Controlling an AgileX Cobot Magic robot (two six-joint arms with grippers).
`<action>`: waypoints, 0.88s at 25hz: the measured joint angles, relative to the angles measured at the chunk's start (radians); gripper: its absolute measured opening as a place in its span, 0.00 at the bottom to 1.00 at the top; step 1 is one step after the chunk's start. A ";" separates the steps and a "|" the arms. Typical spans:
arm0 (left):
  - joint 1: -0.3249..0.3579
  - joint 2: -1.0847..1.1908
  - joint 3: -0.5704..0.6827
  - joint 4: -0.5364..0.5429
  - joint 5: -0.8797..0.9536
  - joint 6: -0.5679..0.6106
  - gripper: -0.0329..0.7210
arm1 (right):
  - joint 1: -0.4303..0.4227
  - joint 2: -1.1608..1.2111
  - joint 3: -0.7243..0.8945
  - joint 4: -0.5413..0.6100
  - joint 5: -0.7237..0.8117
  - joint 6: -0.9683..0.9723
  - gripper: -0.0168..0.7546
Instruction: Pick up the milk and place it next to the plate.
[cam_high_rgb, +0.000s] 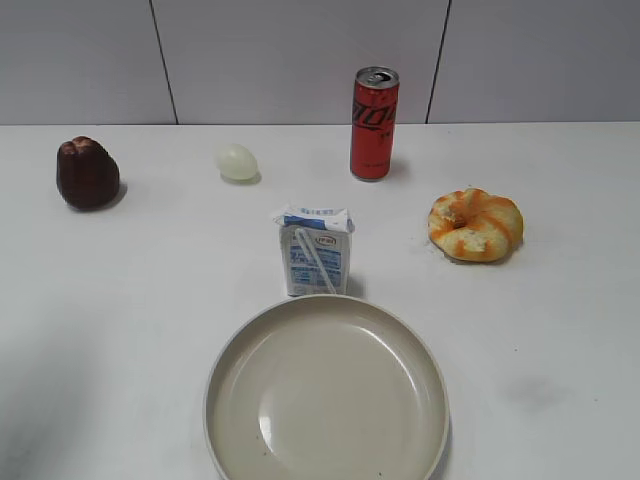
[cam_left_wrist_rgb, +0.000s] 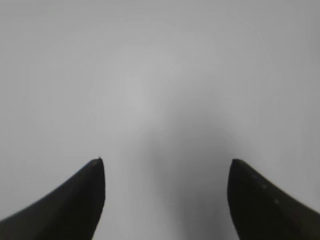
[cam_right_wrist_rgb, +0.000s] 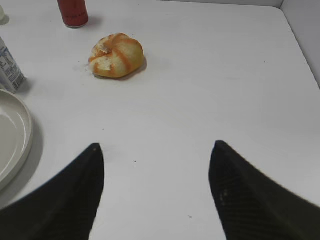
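The small white-and-blue milk carton (cam_high_rgb: 316, 251) is being left standing upright on the white counter (cam_high_rgb: 560, 330), just behind the cream round plate (cam_high_rgb: 232, 345). Both grippers' fingers (cam_right_wrist_rgb: 75, 192) are being held apart, empty; the carton (cam_right_wrist_rgb: 9, 65) lies far left of the right gripper (cam_right_wrist_rgb: 156, 192), judged nearer.

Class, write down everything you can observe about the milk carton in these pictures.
The milk is a small box-shaped carton, white with blue print, apparently coated paperboard, with a folded top flap. A wrapped straw runs diagonally across its front face. It stands upright on the white table, just behind the far rim of the plate; whether they touch is unclear. The red can stands further back. Neither gripper touches it. The right wrist view catches only its edge at far left.
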 joint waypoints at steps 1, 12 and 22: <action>0.000 -0.035 0.036 -0.004 0.022 0.000 0.80 | 0.000 0.000 0.000 0.000 0.000 0.000 0.67; 0.000 -0.453 0.356 -0.030 0.103 -0.003 0.79 | 0.000 0.000 0.000 0.000 0.000 0.000 0.67; 0.000 -0.735 0.399 -0.036 0.150 -0.076 0.78 | 0.000 0.000 0.000 0.000 0.000 0.000 0.67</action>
